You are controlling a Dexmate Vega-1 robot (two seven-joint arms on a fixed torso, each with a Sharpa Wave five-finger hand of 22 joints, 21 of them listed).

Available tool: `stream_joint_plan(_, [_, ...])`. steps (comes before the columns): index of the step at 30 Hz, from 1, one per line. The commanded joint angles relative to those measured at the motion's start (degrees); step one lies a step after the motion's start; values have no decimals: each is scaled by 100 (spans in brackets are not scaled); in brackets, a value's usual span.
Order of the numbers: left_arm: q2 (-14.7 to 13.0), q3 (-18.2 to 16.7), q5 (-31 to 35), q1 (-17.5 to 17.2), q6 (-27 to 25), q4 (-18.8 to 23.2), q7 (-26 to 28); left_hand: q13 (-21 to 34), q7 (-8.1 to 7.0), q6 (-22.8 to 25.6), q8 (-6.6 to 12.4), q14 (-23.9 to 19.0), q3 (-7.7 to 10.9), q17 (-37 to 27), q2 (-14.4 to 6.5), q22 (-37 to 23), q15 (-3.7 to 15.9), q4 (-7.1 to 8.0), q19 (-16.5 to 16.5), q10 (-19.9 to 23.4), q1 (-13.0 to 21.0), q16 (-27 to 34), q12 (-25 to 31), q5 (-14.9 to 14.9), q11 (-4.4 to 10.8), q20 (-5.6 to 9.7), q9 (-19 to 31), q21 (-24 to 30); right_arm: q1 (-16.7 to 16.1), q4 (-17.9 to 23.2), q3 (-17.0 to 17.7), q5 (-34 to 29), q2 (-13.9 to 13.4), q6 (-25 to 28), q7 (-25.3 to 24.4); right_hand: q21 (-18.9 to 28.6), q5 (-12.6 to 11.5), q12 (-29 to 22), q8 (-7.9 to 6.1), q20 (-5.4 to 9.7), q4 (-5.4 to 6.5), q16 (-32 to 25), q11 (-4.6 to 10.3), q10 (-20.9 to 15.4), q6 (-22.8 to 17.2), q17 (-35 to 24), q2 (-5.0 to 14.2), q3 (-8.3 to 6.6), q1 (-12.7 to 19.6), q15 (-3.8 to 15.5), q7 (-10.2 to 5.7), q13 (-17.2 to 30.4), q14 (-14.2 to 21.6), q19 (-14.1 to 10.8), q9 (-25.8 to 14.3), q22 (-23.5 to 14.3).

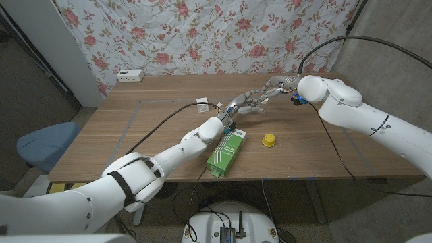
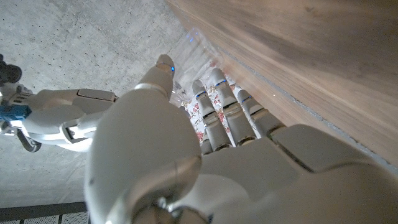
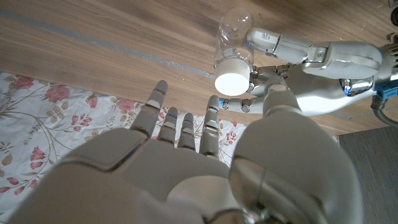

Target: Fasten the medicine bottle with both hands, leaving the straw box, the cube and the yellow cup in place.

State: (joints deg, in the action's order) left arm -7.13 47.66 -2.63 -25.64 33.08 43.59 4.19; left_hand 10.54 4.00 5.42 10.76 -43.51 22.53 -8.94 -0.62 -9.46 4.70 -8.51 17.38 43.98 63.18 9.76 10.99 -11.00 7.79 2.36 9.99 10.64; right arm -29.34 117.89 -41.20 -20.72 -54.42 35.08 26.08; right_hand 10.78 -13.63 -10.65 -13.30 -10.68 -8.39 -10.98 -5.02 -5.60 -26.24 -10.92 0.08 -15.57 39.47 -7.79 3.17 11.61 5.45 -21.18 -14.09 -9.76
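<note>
While left hand (image 1: 236, 108) holds the medicine bottle (image 3: 233, 37) up off the table (image 1: 135, 128) near the middle, I'd call this the approach to the twist: bottle is presented, cap not yet gripped. Right wrist view shows the clear bottle lying roughly sideways in the left hand's fingers (image 3: 273, 42), clamped round its body, white cap (image 3: 231, 81) facing my right hand.

Right hand (image 1: 268, 88) holds nothing, fingers (image 3: 186, 127) extended and a little apart, tips just short of the cap. From the head view the two hands look almost meshed, so I trust the wrist view for the gap.

Next move, as I judge it: ease the right hand forward, close thumb and fingers round the cap, then turn it while the left keeps the body from spinning. Needs the cap centred between the fingers first. Can't tell from here how far the cap is already seated (threads too small to see).

Around:
- straw box (image 1: 226, 152), green, near edge, right under the left forearm
- yellow cup (image 1: 268, 140) just beside it, toward the right arm's side
- small pale thing (image 1: 202, 103) near the left hand, probably the cube
- white unit (image 1: 130, 75) at the far edge, well apart

Main risk is the left forearm dipping onto the box; I'd keep the work raised
</note>
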Motion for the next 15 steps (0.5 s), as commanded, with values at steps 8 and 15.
stream_joint_plan(8, [52,2,31,3,152,-101,37,27,-31,8,6,-21,57,-9,4,-16,663,-3,25,60,-43,-8,30,-15,46,860,17,17,56,95,117,135,-255,-88,364,-18,-61,-17,23,1,-137,10,5,97,5,-15,18,-117,287,12,-96,9,-80,40,26,-4])
stream_joint_plan(15, [171,31,41,98,296,-369,50,27,-34,14,7,-15,62,-10,13,-15,674,-3,35,76,-52,-9,35,-12,65,867,17,19,63,42,104,105,-242,-79,371,-1,-57,-45,-1,23,-162,-8,11,67,-79,-12,13,-155,390,25,-142,8,-61,9,37,-3])
